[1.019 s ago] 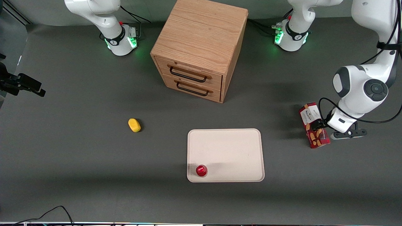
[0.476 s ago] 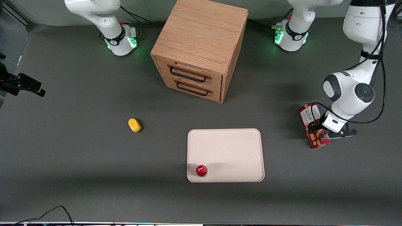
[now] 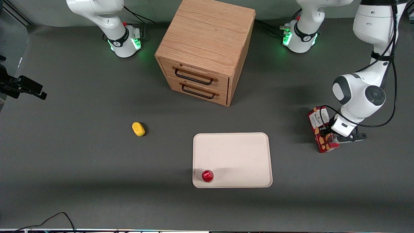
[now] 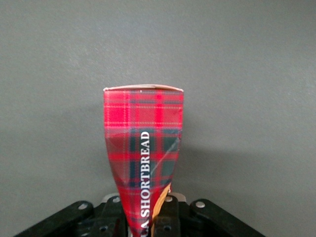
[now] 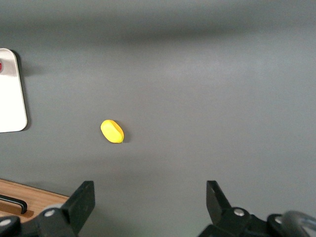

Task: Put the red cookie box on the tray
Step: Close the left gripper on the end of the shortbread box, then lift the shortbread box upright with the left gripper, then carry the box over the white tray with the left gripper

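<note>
The red cookie box (image 3: 321, 129), a long dark-red carton with a white label and cookie pictures, is toward the working arm's end of the table, apart from the tray. My left gripper (image 3: 325, 132) is shut on it about midway along. In the left wrist view the tartan box (image 4: 143, 143) sticks out from between my gripper (image 4: 144, 219) fingers (image 4: 170, 217), pinched narrow where they press it. Whether the box still touches the table I cannot tell. The beige tray (image 3: 239, 152) lies flat, nearer the front camera than the drawer cabinet.
A small round red cap (image 3: 207, 175) sits on the tray's near corner. A wooden two-drawer cabinet (image 3: 207, 48) stands at the table's middle. A yellow lump (image 3: 138, 128) lies toward the parked arm's end, also seen as the yellow lump (image 5: 112, 131) in the right wrist view.
The left arm's wrist has shifted slightly toward the tray and closed in on the box. The box now looks narrower and a little turned; its place on the table barely changed.
</note>
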`<state>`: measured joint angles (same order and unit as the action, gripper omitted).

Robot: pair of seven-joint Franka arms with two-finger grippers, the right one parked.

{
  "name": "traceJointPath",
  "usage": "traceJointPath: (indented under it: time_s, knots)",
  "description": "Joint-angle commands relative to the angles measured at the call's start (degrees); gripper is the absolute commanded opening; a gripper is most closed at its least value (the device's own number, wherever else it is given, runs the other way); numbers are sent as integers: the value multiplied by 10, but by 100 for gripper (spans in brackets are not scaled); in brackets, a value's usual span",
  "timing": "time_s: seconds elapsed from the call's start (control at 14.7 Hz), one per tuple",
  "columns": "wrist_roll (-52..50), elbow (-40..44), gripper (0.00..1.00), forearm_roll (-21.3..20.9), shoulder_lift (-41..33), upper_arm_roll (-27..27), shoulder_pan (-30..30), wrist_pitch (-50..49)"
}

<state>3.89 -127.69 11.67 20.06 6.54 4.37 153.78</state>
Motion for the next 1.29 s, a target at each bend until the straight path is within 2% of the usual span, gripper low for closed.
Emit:
traceJointPath:
  time_s: [0.0,0.14,0.34,0.48,0.54,0.75,0.95,1.02,1.22]
  knots:
    - [-18,25,0,10,-76,1,12,-128]
    - [-55,98,0,-2,-110,1,21,-285]
    - [-107,281,0,-54,-115,-5,25,-542]
    - [-125,380,0,-62,-109,-10,33,-650]
    - [-135,403,0,-63,-108,-12,34,-674]
    - [-194,409,0,-62,-98,-43,37,-667]
    - [-350,430,0,-61,-43,-112,44,-594]
    - [-404,444,0,-71,-14,-136,49,-563]
    - [-523,476,0,-146,69,-185,56,-475]
